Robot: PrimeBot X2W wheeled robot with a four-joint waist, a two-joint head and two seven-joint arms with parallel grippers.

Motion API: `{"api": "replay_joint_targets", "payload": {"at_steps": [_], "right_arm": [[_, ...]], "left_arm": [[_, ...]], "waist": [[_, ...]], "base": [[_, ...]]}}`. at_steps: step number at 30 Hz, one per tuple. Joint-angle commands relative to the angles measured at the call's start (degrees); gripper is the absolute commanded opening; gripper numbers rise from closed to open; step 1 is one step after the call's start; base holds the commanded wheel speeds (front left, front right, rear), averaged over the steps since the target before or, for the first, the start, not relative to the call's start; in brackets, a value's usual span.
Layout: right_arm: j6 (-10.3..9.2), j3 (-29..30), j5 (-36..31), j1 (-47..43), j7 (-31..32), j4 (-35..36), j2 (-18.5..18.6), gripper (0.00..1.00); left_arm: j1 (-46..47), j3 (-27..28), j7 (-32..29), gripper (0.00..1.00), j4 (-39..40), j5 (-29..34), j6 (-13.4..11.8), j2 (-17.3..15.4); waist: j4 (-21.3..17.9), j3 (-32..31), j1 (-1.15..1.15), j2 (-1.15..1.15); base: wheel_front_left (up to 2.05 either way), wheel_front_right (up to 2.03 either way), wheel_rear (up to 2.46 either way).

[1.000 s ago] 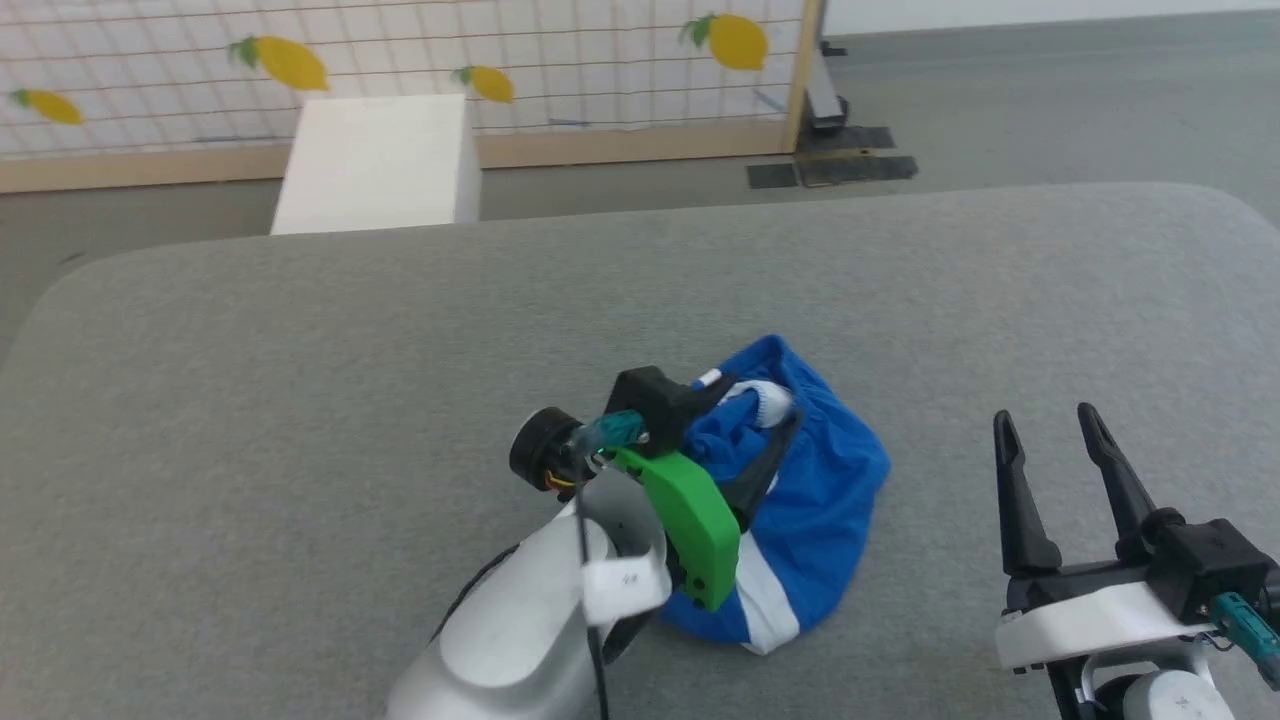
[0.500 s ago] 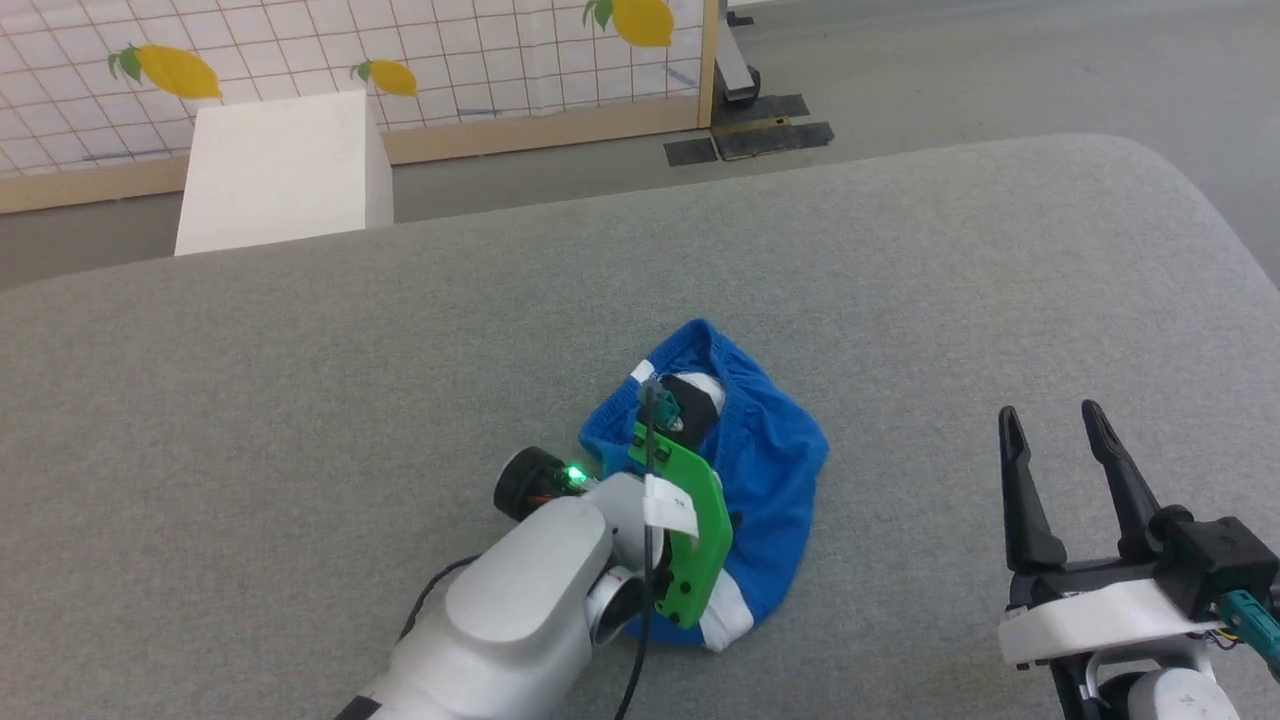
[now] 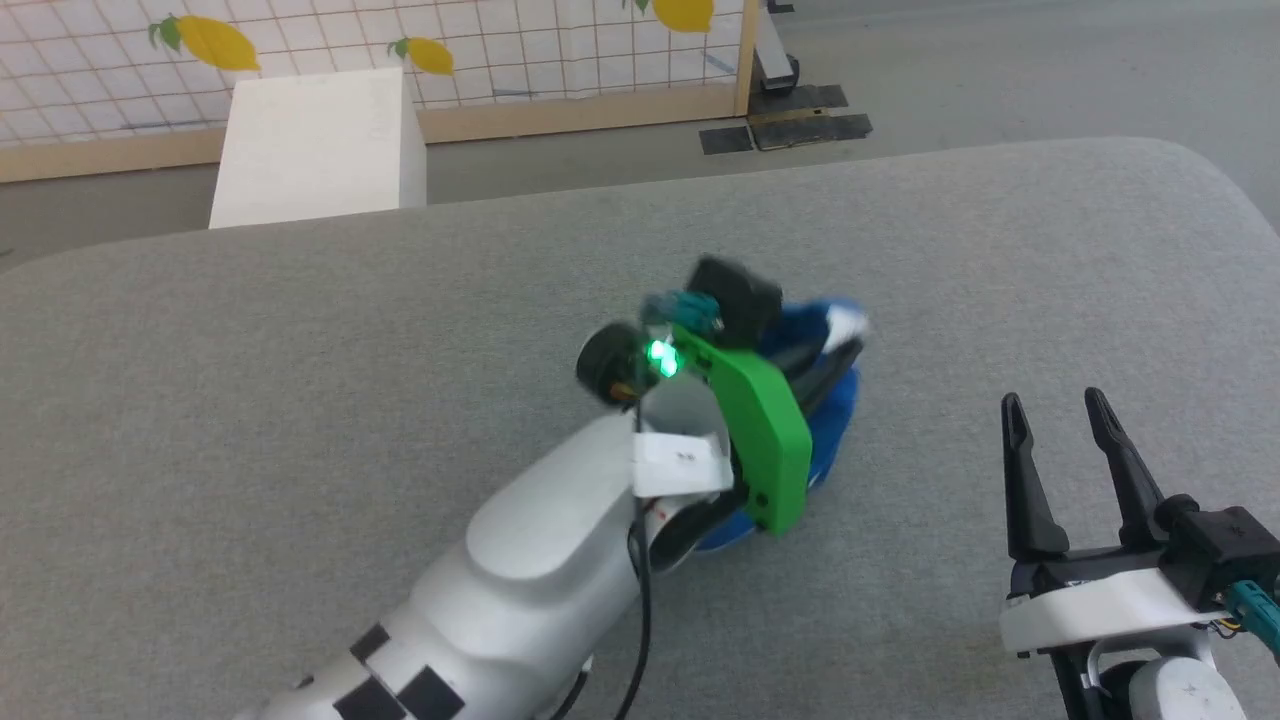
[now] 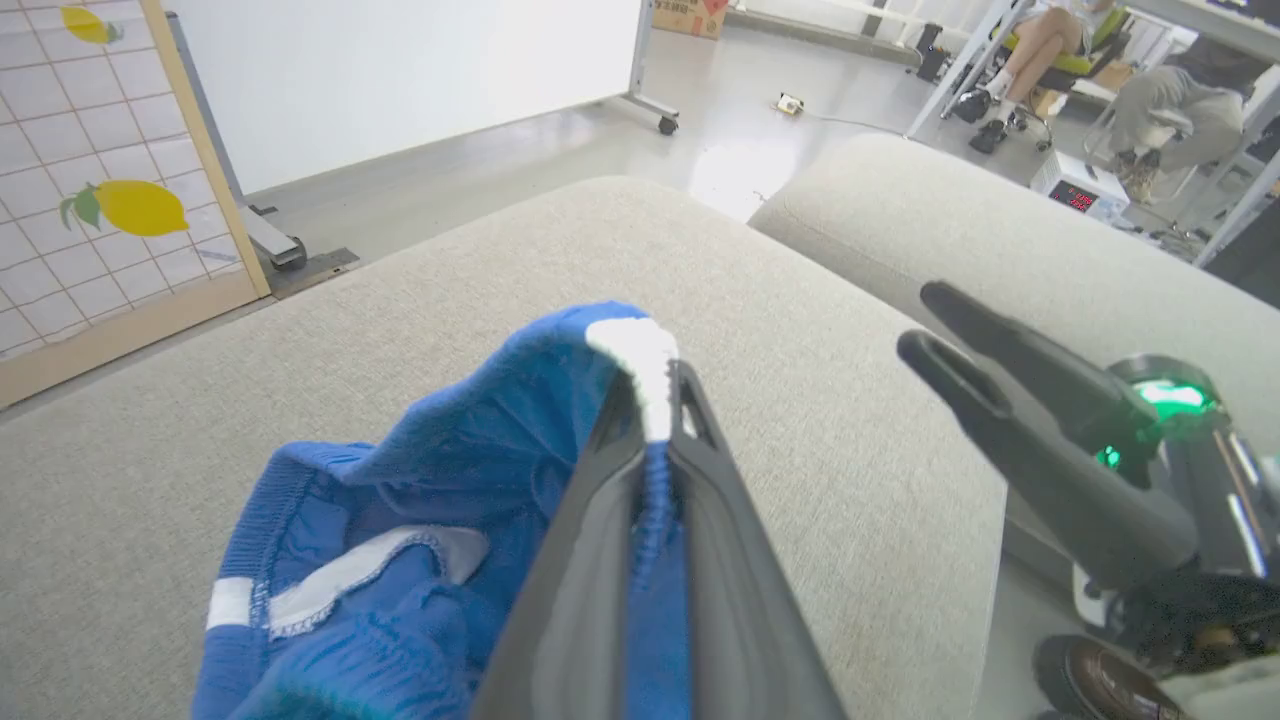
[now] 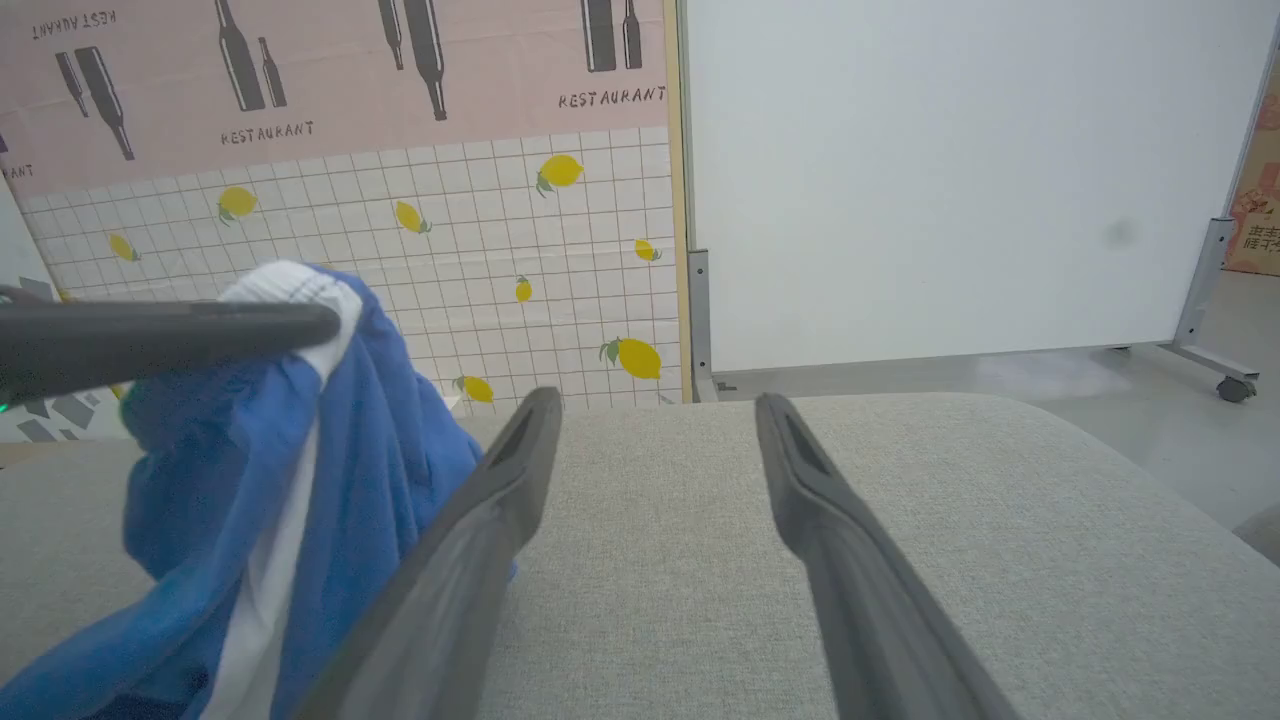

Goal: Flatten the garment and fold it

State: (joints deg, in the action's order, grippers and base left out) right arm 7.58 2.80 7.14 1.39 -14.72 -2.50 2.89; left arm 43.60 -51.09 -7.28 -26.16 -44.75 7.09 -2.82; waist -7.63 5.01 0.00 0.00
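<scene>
Now the left tool [image 4: 655, 385], clamped on the garment [image 4: 450, 470] at its white edge, has lifted it; the right tool [image 3: 1054, 400] waits open, empty. Flattening may begin.

pale forearm [image 3: 540, 570]; green wrist bracket [image 3: 757, 432]; dark right gripper [image 3: 1052, 396]

Much of the garment [image 3: 840, 410] hidden behind the left gripper [image 3: 850, 347], white tip motion-blurred

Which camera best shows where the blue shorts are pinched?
The left wrist view: the left gripper clamps the shorts at a white edge. The right wrist view shows it side-on; the head view's arm hides much.
</scene>
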Motion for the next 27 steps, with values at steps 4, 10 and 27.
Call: {"api": "replay_joint_targets", "payload": {"at_steps": [4, 10, 27], "right_arm": [[-0.09, -0.1, 0.3, 0.9, -0.3, -0.1, 0.0, 1.0], [-0.09, 0.0, 0.4, 0.9, -0.3, 0.1, 0.0, 1.0], [-0.09, 0.8, 0.2, 0.9, -0.3, 0.6, 0.0, 1.0]], "left_arm": [[3.3, 1.4, 9.7, 0.0, 2.9, -5.5, -0.7, -0.1], [2.8, 3.1, 14.6, 0.0, -0.7, -8.2, -3.2, -0.8], [-18.2, 3.8, 5.2, 0.0, 2.3, -13.3, -14.2, -17.7]], "waist": [[1.2, 0.2, 0.0, 0.0], [2.5, 0.4, 0.0, 0.0], [7.6, 1.0, 0.0, 0.0]], "base": [[0.0, 0.0, 0.0], [0.0, 0.0, 0.0], [0.0, 0.0, 0.0]]}}
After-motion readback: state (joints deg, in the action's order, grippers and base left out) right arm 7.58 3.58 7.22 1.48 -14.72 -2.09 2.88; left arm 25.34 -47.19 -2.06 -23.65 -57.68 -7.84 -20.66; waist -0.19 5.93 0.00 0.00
